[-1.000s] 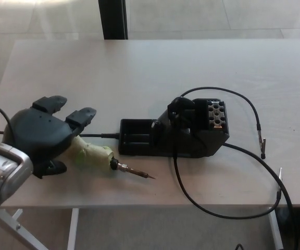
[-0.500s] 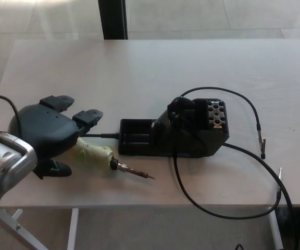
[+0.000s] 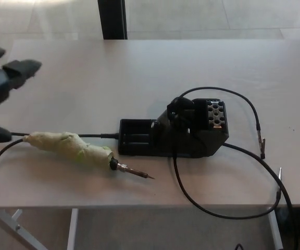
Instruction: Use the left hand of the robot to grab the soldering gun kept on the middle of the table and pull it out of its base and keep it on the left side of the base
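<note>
The soldering gun (image 3: 72,149), its handle wrapped in pale green tape, lies flat on the table (image 3: 139,73) left of the black base (image 3: 178,130). Its metal tip points right, toward the table's front edge. Nothing touches it. My left hand (image 3: 1,83) is at the far left edge of the head view, raised well above and behind the gun's handle end, fingers apart and empty. A black cord runs from the handle's left end off the picture's left edge. My right hand does not show.
A black cable (image 3: 233,208) loops from the base over the table's front edge at the right. Another cable (image 3: 246,104) arcs behind the base to a small clip. A dark post (image 3: 112,18) stands behind the table.
My left hand has let go of the soldering gun and pulled away up and to the left. The gun now lies uncovered on the table in the same place.
</note>
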Available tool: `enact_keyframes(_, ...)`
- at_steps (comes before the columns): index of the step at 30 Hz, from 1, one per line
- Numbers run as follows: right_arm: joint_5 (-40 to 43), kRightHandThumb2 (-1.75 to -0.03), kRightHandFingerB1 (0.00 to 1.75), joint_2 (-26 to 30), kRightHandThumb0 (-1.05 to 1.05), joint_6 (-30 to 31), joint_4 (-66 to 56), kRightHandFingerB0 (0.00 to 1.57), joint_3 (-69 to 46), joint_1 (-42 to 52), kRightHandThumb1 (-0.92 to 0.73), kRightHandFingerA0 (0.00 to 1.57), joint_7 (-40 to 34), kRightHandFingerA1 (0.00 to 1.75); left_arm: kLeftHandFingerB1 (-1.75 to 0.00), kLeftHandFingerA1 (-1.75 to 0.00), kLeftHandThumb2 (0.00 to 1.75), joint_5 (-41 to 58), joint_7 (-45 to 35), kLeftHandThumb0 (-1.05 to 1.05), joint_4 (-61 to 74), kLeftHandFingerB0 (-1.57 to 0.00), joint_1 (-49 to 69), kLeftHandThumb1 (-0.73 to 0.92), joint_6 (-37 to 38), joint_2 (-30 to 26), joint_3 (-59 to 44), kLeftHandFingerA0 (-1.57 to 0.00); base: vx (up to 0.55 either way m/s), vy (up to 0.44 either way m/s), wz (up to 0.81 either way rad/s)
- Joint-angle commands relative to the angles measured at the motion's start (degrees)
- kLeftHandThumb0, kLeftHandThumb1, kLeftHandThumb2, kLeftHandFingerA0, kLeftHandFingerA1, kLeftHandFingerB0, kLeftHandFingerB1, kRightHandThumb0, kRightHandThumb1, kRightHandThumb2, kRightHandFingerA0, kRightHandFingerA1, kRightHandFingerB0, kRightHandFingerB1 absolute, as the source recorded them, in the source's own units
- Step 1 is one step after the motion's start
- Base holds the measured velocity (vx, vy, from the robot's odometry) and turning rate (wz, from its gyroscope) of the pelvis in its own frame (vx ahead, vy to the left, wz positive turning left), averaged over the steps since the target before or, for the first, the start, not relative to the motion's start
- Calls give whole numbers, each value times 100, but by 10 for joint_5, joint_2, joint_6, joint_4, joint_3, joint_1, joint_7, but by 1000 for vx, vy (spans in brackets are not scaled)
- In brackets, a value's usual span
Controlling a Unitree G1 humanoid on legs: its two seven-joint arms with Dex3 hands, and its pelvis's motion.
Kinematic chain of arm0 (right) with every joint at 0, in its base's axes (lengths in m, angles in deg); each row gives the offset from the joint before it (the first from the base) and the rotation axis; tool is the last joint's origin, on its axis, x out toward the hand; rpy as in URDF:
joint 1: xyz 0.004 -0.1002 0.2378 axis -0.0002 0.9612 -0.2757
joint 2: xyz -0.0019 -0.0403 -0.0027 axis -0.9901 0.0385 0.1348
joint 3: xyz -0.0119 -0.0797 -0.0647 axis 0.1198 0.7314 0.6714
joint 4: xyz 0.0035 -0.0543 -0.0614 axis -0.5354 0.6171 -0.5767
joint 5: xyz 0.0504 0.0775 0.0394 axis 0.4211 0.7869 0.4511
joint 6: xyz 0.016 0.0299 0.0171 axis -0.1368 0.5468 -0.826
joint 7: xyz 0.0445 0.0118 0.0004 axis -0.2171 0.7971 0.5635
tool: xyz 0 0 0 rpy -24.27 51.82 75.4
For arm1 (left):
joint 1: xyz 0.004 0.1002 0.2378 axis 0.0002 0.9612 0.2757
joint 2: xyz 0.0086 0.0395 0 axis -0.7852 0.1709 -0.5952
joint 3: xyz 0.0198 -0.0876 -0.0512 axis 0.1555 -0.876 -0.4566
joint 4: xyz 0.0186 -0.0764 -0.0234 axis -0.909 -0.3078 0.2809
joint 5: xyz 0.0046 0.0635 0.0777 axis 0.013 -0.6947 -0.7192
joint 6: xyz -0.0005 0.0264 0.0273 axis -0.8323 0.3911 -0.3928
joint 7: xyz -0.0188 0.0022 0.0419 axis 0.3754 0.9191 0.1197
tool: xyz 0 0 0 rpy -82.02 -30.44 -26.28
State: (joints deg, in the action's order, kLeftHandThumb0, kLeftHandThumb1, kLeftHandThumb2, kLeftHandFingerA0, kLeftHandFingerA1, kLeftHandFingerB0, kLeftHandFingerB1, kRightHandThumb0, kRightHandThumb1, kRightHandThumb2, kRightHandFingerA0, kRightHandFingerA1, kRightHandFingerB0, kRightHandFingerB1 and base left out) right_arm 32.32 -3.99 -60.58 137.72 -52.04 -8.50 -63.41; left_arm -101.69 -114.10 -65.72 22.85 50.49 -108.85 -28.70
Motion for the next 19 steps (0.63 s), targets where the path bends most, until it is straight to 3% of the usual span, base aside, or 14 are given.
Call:
enact_keyframes(1, 19, -90, 39, 12, -105, 8, -2, 37, -11, -1, -55, 60, 12, 64, 0, 0, 61, 197, -222, -80, 3, 0, 203, 71, -120, -59, -426, 0, 0, 0, 0)
enact_keyframes(5, 20, -91, 40, 12, -105, 3, 0, 38, -14, -2, -56, 63, 12, 67, 0, 0, 61, 204, -209, -77, -6, 0, 248, 70, -141, -25, -465, 0, 0, 0, 0)
enact_keyframes(6, 20, -90, 39, 10, -105, 8, 0, 37, -12, -4, -56, 61, 15, 65, -19, -34, 94, 176, -143, -97, -85, 0, 328, 60, -96, -2, -427, 0, 0, 0, 0)
enact_keyframes(11, 21, -92, 39, 5, -105, 8, -3, 39, -13, 1, -57, 62, 10, 66, -25, -41, 94, 174, -36, -89, -214, 0, 339, 56, -83, 40, -365, 0, 0, 0, 0)
enact_keyframes(12, 22, -91, 39, 6, -105, 9, -3, 39, -14, 2, -57, 63, 12, 65, -48, -65, 61, 187, 51, -70, -257, -1, 295, 65, -148, 109, -384, 0, 0, 0, 0)
enact_keyframes(13, 22, -92, 39, 6, -105, 10, -1, 39, -14, 2, -56, 59, 13, 64, -45, -63, 69, 220, 129, -63, -315, -2, 252, 66, -179, 174, -411, 0, 0, 0, 0)
enact_keyframes(14, 22, -92, 38, 2, -105, 11, -1, 39, -13, 4, -56, 59, 13, 64, -35, -57, 60, 253, 128, -54, -355, 0, 229, 68, -188, 185, -433, 0, 0, 0, 0)
enact_keyframes(15, 21, -91, 38, -1, -105, 10, -1, 39, -12, 6, -56, 61, 12, 66, -69, -78, 63, 306, 121, -56, -441, -27, 184, 71, -211, 199, -467, 0, 0, 0, 8)
enact_keyframes(16, 21, -91, 38, -1, -105, 10, -1, 39, -12, 8, -56, 61, 12, 66, -69, -78, 63, 321, 118, -56, -472, -27, 167, 71, -219, 202, -478, 0, 0, 0, 0)
enact_keyframes(17, 20, -92, 39, -2, -105, 7, 0, 39, -11, 11, -56, 61, 12, 65, -68, -60, 95, 329, 154, -53, -490, -34, 153, 51, -219, 225, -490, 0, 0, 0, 6)
enact_keyframes(19, 19, -92, 39, -3, -105, 5, 1, 39, -11, 13, -56, 61, 12, 65, -68, -60, 95, 332, 170, -53, -500, -34, 146, 51, -218, 234, -496, 0, 0, 0, 0)
